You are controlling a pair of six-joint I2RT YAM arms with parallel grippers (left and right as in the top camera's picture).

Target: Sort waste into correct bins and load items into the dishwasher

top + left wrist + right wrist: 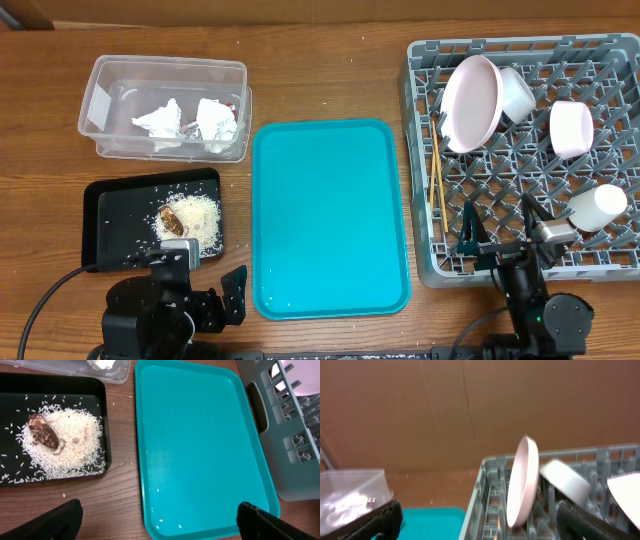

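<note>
Chopsticks [436, 175] lie side by side in the grey dish rack [500, 170], thin and pale wood, their long axis running near to far along the rack's left wall. Just right of their far ends a pale pink plate [472, 103] stands on its edge, leaning, with a white bowl [517, 90] tucked against its right side. Another pale bowl [571, 128] sits further right, and a white cup [597, 207] lies tipped over near the rack's right wall, its length running roughly left to right. Left of the rack is a teal tray [328, 215], long axis near to far. Beyond it, at the far left, a clear tub [165, 62] lies lengthwise left to right and holds two crumpled white tissues [160, 122]. Nearer than the tub, a flat black tray [105, 205] carries a heap of white rice [200, 215] in its right part, stray grains scattered around. An oblong brown scrap [171, 220] rests on the heap's left edge. The left gripper [160, 520] hangs over the table's near edge with its claw spread wide and nothing in it. The right gripper [500, 225] sits above the rack's near-left part, equally wide and empty.
</note>
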